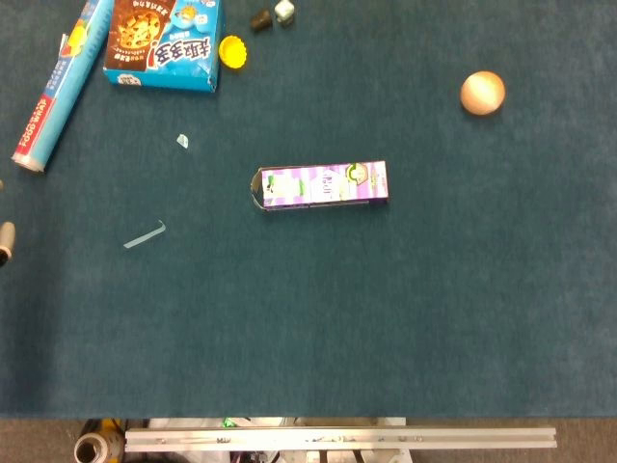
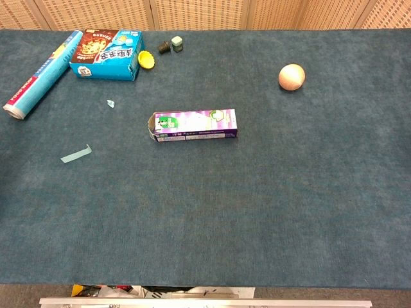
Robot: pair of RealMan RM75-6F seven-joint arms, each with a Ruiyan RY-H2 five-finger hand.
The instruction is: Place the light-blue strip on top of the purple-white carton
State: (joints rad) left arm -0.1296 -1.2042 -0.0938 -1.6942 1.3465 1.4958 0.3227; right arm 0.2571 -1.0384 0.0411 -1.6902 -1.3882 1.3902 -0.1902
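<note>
Head view: light-blue strip (image 1: 145,234) lies right of barely visible left hand (image 1: 5,242), grip indiscernible.

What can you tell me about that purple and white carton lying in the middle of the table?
The purple-white carton is a slim, long box that looks like printed cardboard, with purple and white bands, small print and a green round mark near one end. It lies flat on its side on the dark blue-green table cover, long axis running left to right, near the middle. Its left end is open, and looks darker. Nothing touches it or rests on it; the light-blue strip lies apart, to its lower left.
</note>
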